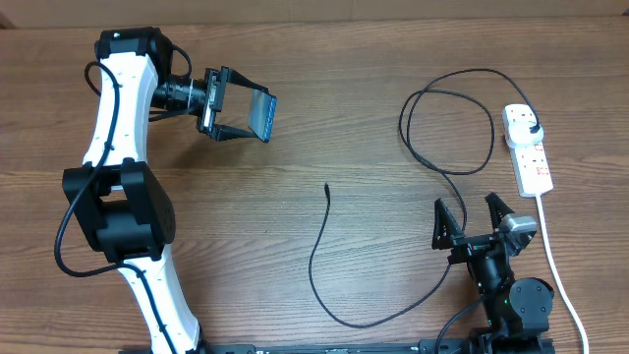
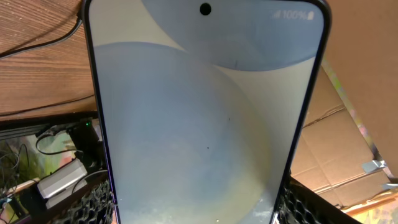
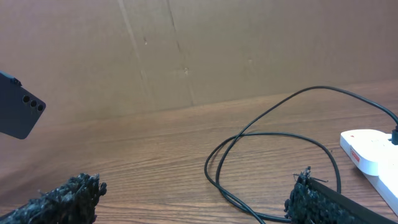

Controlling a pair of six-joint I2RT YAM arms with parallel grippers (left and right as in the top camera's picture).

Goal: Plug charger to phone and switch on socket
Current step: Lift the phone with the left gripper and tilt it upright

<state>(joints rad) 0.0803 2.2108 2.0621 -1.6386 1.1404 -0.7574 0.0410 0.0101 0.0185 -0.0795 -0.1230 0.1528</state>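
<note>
Left gripper (image 1: 246,110): pinching the phone (image 1: 262,116), raised at upper left of centre. Right gripper (image 1: 466,206): spread wide, empty, lower right. Charger (image 1: 316,246) tip loose on the table (image 1: 295,39) mid-frame, unplugged; plug head apparently seated in socket (image 1: 531,157), right edge. Plugging and switching seemingly both left

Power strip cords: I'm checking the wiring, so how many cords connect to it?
2. The black charger cable plugs into the far end of the power strip; the white cord leaves its near end. None looks hidden.

Black charger (image 1: 313,265), white socket (image 1: 531,162) (red markings), pale blue-teal phone (image 2: 205,124) screen — brown wood-grain table (image 1: 295,59).
</note>
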